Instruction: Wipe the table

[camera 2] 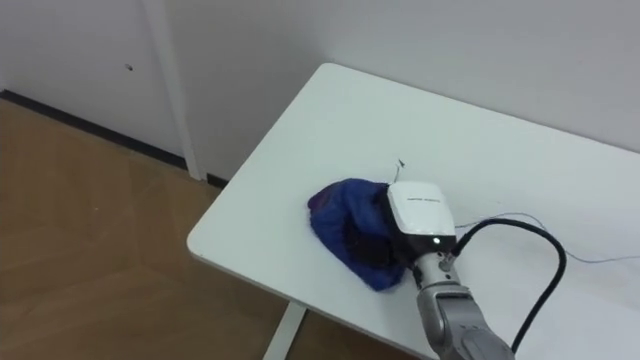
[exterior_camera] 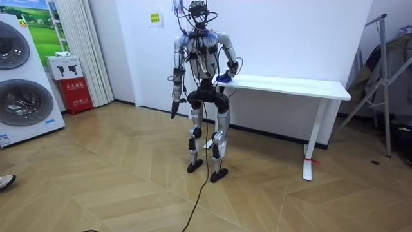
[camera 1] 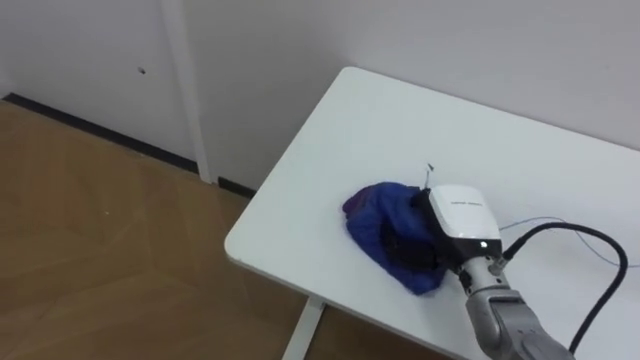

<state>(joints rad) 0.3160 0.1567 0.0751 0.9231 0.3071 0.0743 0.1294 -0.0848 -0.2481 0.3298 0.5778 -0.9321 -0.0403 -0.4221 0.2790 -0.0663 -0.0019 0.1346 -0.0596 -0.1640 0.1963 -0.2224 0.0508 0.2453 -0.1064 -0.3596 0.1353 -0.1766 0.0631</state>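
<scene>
A crumpled blue cloth [camera 1: 372, 214] [camera 2: 338, 216] lies near the front left corner of the white table [camera 1: 400, 120] [camera 2: 420, 110]. My right hand [camera 1: 458, 214] [camera 2: 418, 212] rests on the cloth's right part, its dark fingers [camera 1: 405, 250] curled down into the folds. In the room view I stand at the left end of the table [exterior_camera: 290, 84] with the right hand [exterior_camera: 226, 78] on its top. My left hand [exterior_camera: 172, 108] hangs beside my hip with relaxed fingers, holding nothing.
The table's left edge [camera 1: 275, 180] and front edge lie close to the cloth, above wooden floor [camera 1: 100, 230]. A thin pen line runs across the tabletop to the right. Washing machines [exterior_camera: 22, 77] and a red box [exterior_camera: 77, 93] stand at the room view's left, a rack [exterior_camera: 386, 71] at its right.
</scene>
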